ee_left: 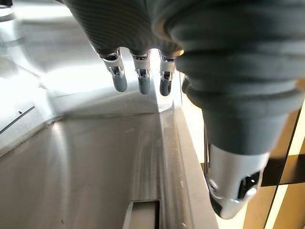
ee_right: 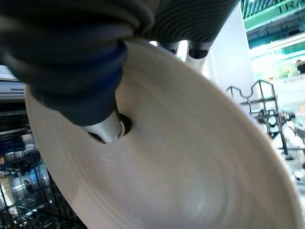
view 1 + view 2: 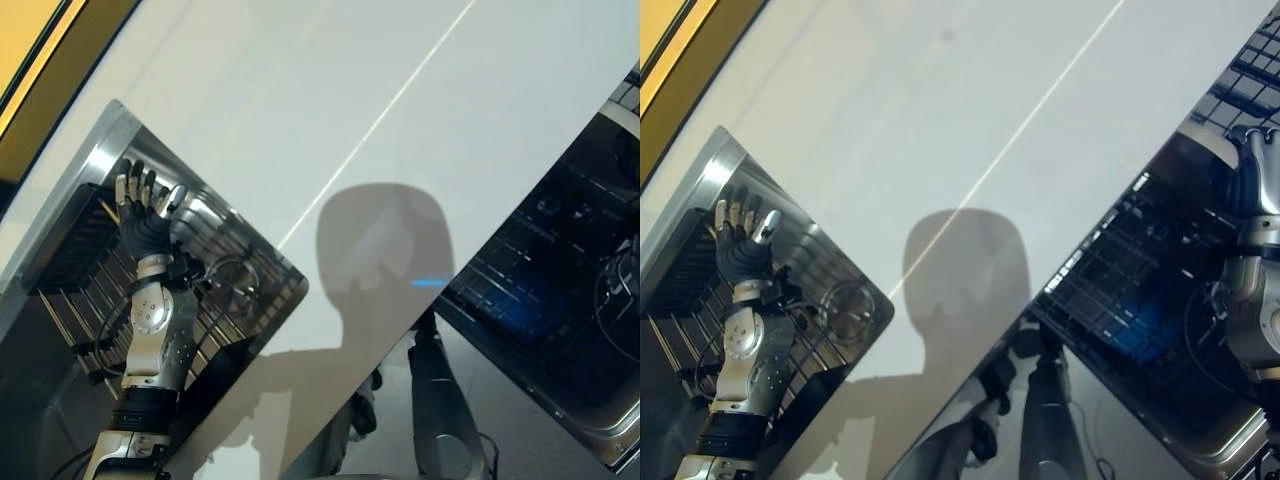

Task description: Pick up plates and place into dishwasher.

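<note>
Against the right hand's (image 2: 90, 62) palm sits a round cream-white plate (image 2: 181, 162), pinched between thumb and curled fingers (image 2: 198, 49) over the dark wire dishwasher rack (image 3: 1140, 290). Placing seems under way; next it likely needs letting go. Left hand (image 3: 143, 215) hangs open-fingered over the steel sink (image 1: 95, 162), empty.

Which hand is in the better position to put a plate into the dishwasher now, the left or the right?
Probably the right. The right hand already pinches a plate, thumb on its face, and hangs over the dishwasher rack. The left hand is open over the sink and holds nothing.
</note>
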Motion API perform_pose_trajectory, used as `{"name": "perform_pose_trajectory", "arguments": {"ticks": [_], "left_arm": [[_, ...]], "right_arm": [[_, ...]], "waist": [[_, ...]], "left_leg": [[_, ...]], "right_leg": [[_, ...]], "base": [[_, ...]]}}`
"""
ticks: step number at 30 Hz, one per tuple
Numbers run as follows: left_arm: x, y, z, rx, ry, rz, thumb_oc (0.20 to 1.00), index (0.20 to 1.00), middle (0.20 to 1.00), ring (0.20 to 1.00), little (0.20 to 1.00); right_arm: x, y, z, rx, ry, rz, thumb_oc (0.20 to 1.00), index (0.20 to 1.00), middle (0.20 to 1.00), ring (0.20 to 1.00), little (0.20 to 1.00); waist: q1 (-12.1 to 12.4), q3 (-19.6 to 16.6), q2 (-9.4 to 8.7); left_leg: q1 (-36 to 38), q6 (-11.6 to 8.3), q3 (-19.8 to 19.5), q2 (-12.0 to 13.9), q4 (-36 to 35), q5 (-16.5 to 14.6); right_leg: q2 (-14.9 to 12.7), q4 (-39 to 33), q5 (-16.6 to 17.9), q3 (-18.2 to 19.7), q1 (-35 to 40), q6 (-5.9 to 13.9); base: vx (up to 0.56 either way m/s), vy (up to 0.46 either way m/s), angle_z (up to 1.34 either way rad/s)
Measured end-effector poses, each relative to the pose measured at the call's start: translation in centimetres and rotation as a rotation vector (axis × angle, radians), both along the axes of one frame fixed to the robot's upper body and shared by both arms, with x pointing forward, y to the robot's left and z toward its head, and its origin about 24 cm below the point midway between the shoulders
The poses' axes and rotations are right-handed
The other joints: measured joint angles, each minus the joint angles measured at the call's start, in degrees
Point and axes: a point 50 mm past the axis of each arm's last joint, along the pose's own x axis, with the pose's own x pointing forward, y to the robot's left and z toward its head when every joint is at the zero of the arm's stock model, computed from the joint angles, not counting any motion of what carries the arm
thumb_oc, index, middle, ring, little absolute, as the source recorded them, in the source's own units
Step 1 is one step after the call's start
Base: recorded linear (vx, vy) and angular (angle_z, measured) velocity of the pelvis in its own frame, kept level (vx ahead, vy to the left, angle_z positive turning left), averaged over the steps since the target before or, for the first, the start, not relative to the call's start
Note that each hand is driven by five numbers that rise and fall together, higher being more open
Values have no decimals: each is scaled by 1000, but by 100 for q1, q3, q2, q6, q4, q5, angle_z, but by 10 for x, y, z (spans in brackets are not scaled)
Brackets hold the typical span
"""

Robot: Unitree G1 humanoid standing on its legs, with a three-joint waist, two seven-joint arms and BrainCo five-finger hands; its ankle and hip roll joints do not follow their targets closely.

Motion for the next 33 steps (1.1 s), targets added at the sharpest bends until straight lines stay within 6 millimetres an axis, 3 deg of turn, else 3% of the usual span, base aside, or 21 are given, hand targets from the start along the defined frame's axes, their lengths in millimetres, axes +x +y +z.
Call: {"name": "perform_pose_trajectory", "arguments": {"ticks": [7, 18, 20, 24, 28, 33], "left_arm": [[-1, -2, 5, 2, -22, -9, 1000, 1000, 1000, 1000, 1000], [4, -7, 11, 26, -25, -29, 1000, 1000, 1000, 1000, 1000], [4, -8, 12, 26, -25, -32, 1000, 1000, 1000, 1000, 1000], [4, -7, 14, 30, -29, -28, 1000, 1000, 1000, 1000, 1000], [6, -8, 18, 29, -39, -32, 1000, 1000, 1000, 1000, 1000], [7, -8, 16, 20, -21, -38, 1000, 1000, 1000, 1000, 1000]], "right_arm": [[3, -1, -8, 3, 38, -16, 200, 200, 200, 200, 200], [22, 9, -1, 19, 83, 12, 200, 200, 200, 200, 200], [24, 7, 1, 48, 79, 1, 1000, 1000, 1000, 1000, 1000], [24, -6, -3, 90, 100, -82, 1000, 1000, 1000, 1000, 1000], [24, -24, -37, 176, 228, -164, 1000, 1000, 1000, 1000, 1000], [23, -25, -42, 192, 231, -171, 1000, 1000, 1000, 1000, 1000]], "waist": [[-2, 0, 0], [8, 12, -16], [7, 21, -29], [3, 74, -101], [126, 79, -108], [136, 89, -122]], "left_leg": [[-116, 24, 27, -36, 8, 16], [-113, 36, 41, -35, 30, 26], [-100, 37, 33, -35, 36, 26], [-90, 41, -9, -30, 58, 31], [-96, 44, -40, -27, 57, 39], [39, 44, -78, -15, 49, 38]], "right_leg": [[-22, 7, 25, 46, -131, 24], [-22, 4, 60, 50, -119, 17], [-27, -4, 66, 42, -94, 18], [-42, -15, 74, -7, -47, 11], [-49, -21, 99, -43, -39, -26], [-52, -89, 103, -97, 154, -23]], "base": [[-1, -2, -1], [0, 0, 0], [0, 0, 0], [-2, -21, 6], [1, -2, 3], [14, 18, 4]]}}
